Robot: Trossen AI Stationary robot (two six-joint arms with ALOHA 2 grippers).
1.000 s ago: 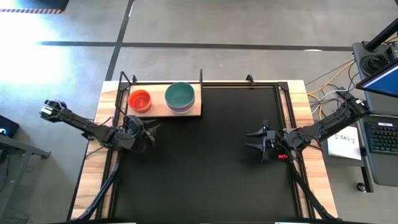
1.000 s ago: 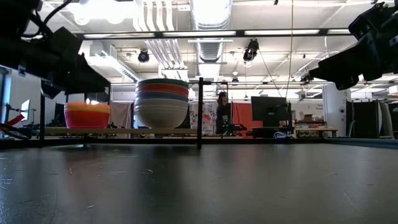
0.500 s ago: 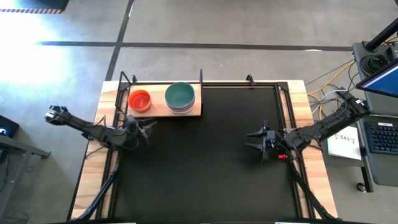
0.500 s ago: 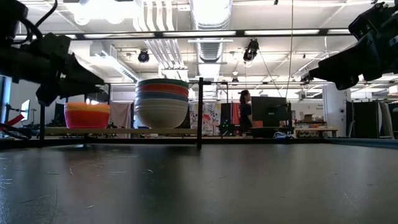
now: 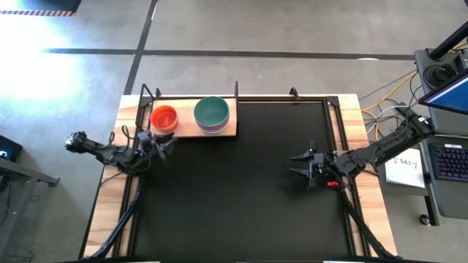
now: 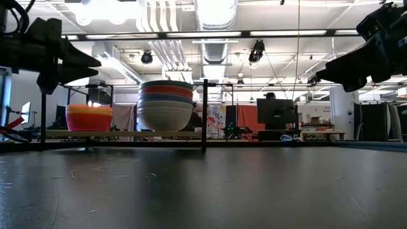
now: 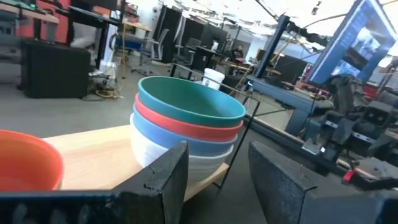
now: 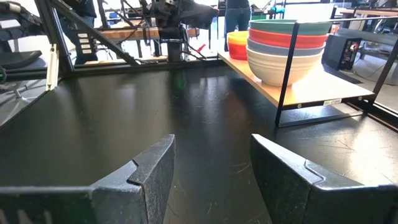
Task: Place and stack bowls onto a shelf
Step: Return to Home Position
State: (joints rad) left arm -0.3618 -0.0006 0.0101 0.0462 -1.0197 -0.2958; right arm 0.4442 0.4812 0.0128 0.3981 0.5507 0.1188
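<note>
At table (image 5: 241,212) 11 o'clock corner: shelf (image 5: 189,131), two stacks on it. Large stack: teal bowl (image 5: 211,111) on top, then red bowl (image 7: 186,123), pale blue bowl (image 7: 180,137), white bowl (image 7: 212,162) at bottom. Small stack (image 5: 164,117), orange-red on top, sits apart at its 9 o'clock. Left gripper (image 5: 162,141) hangs at shelf's 7 o'clock, jaws released, empty. Right gripper (image 5: 295,165) waits at table's 3 o'clock, jaws spread, empty.

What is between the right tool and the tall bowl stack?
Only bare black mat, seen in the high view, from the right tool to the bowl stack; the right wrist view also shows a thin black shelf post before the stack.
</note>
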